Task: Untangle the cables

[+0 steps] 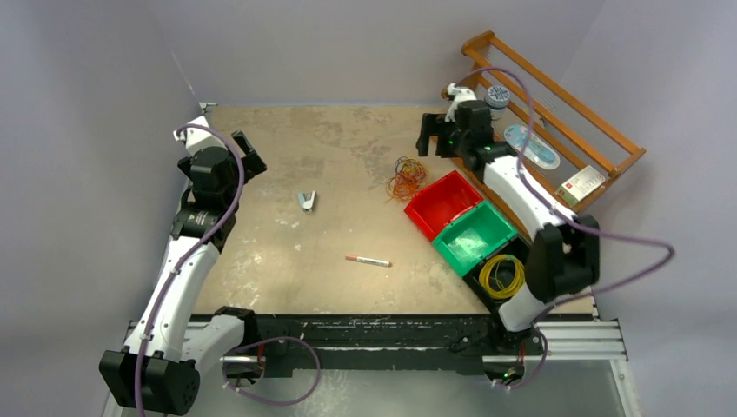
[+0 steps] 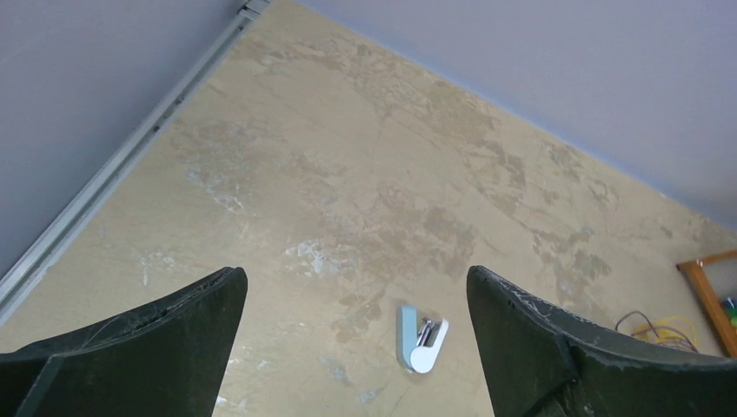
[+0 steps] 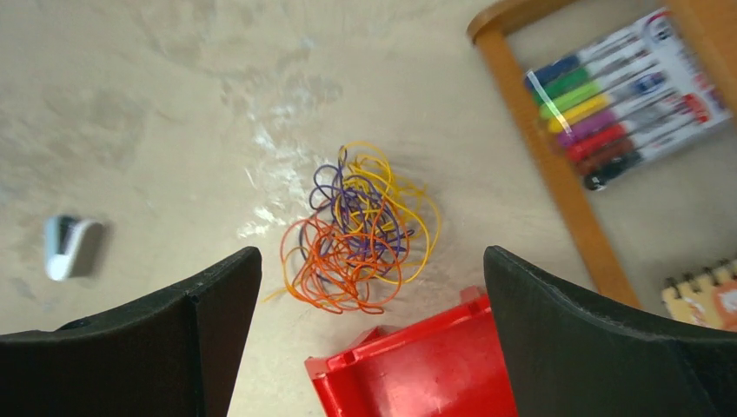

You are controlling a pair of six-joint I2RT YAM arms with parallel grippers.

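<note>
The cables [image 1: 406,178] lie as one loose tangle of orange, yellow and purple strands on the tan table, just left of the red bin. In the right wrist view the tangle [image 3: 356,230] lies ahead of my right gripper [image 3: 372,254], which is open, empty and hovers above it. In the top view the right gripper [image 1: 430,139] is at the back right, beyond the tangle. My left gripper [image 1: 248,155] is open and empty at the far left, well away from the cables. In the left wrist view the gripper [image 2: 356,278] hangs over bare table, and the tangle [image 2: 656,330] shows at the right edge.
A small white-blue stapler [image 1: 307,201] lies mid-table and also shows in the left wrist view [image 2: 421,339]. A red-capped pen [image 1: 368,261] lies nearer the front. The red bin [image 1: 443,202], a green bin [image 1: 474,236] and a black bin holding a yellow coil [image 1: 501,276] line the right. A wooden rack [image 1: 556,113] holds markers [image 3: 626,95].
</note>
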